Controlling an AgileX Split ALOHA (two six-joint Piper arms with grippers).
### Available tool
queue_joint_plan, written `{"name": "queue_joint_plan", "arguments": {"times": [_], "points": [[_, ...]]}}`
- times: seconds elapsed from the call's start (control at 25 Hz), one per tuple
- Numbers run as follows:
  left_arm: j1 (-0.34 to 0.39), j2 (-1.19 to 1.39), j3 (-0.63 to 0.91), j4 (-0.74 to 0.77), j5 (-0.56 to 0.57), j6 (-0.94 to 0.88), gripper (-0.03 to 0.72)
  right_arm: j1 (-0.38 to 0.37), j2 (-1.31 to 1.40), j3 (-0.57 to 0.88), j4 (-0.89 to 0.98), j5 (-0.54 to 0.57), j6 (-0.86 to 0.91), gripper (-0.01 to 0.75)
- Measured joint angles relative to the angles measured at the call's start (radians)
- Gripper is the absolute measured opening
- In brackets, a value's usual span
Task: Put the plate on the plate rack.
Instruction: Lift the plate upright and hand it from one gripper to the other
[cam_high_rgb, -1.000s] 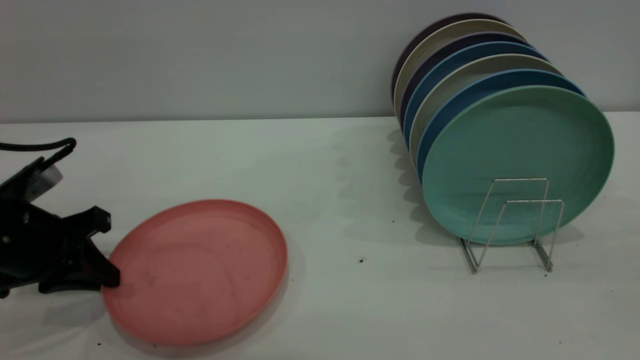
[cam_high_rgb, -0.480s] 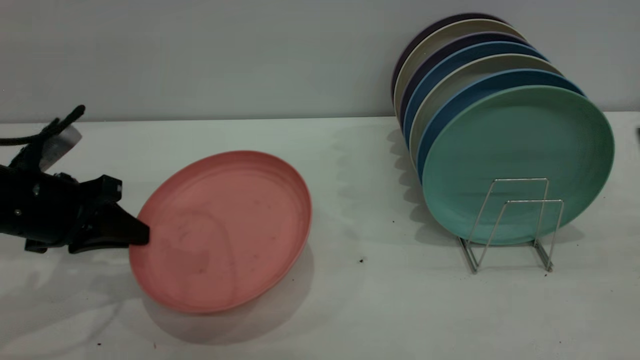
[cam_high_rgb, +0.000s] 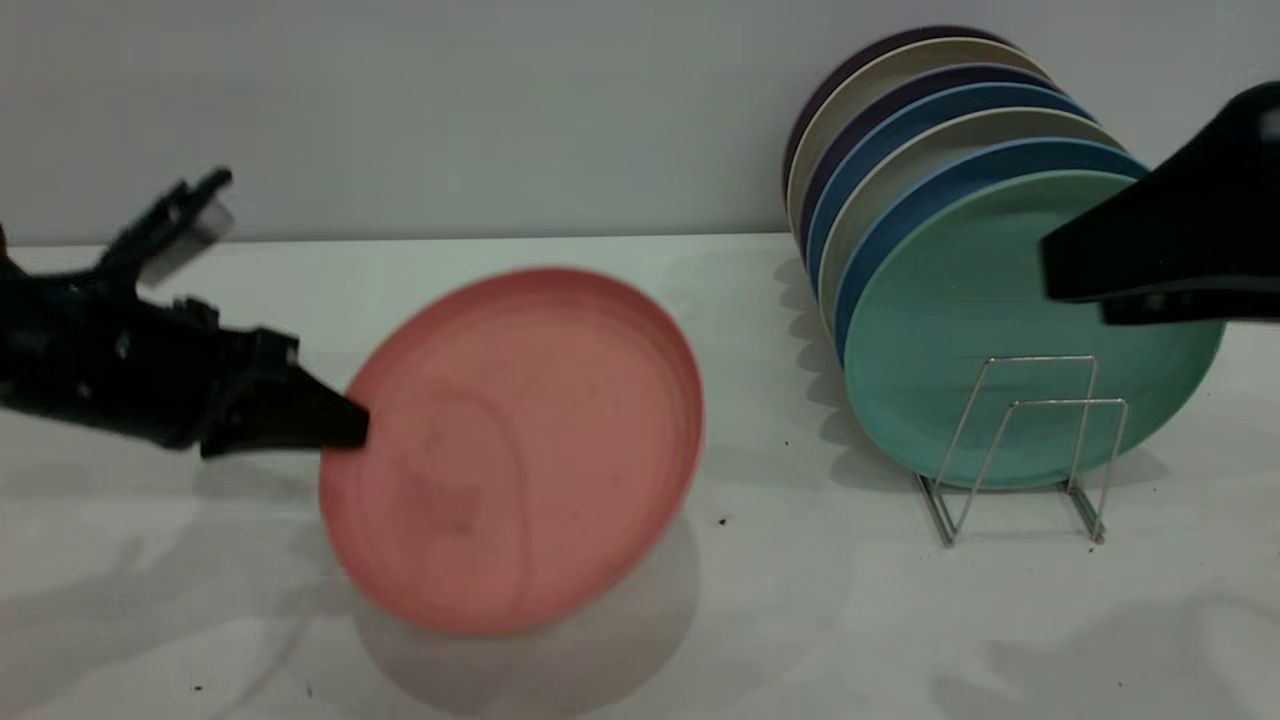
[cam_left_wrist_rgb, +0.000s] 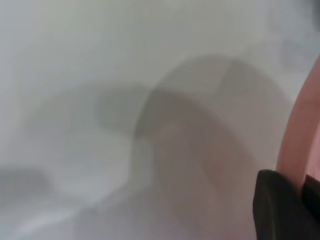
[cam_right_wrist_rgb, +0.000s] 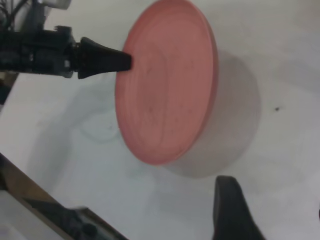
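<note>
No legible text, labels, brand marks, numbers or signs found in any view. The plate (cam_high_rgb: 520, 450) carries only faint dark smudges, no print. The stacked plates in the plate rack (cam_high_rgb: 1030, 450) are plain. The tabletop (cam_high_rgb: 640, 620) shows scattered dark specks only. Both arms' black housings bear no readable markings.

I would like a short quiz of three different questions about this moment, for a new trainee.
1. True or false: the round salmon-pink plastic plate lies flat on the white table.
2. Which gripper is clamped on its rim? A. left gripper B. right gripper
3. Fill in: in the thin silver wire plate rack, the plate nearest the free front dividers is the ____ plate.

Key:
1. False; it is lifted and tilted.
2. A; the right gripper hangs in front of the racked plates.
3. mint-green
</note>
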Motion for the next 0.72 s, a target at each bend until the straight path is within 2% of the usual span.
{"name": "queue_joint_plan", "arguments": {"times": [0.28, 0.52, 0.72], "points": [[-0.008, -0.038, 0.0, 0.002, 0.04, -0.023, 0.018, 0.0, 0.213, -0.006, 0.197, 0.133, -0.211, 0.434], [-0.06, -0.039, 0.0, 0.002, 0.046, -0.038, 0.018, 0.018, 0.326, -0.064, 0.214, 0.143, -0.252, 0.434], [-0.106, -0.039, 0.001, -0.02, 0.047, -0.044, 0.018, 0.089, 0.391, -0.136, 0.217, 0.138, -0.247, 0.434]]}}
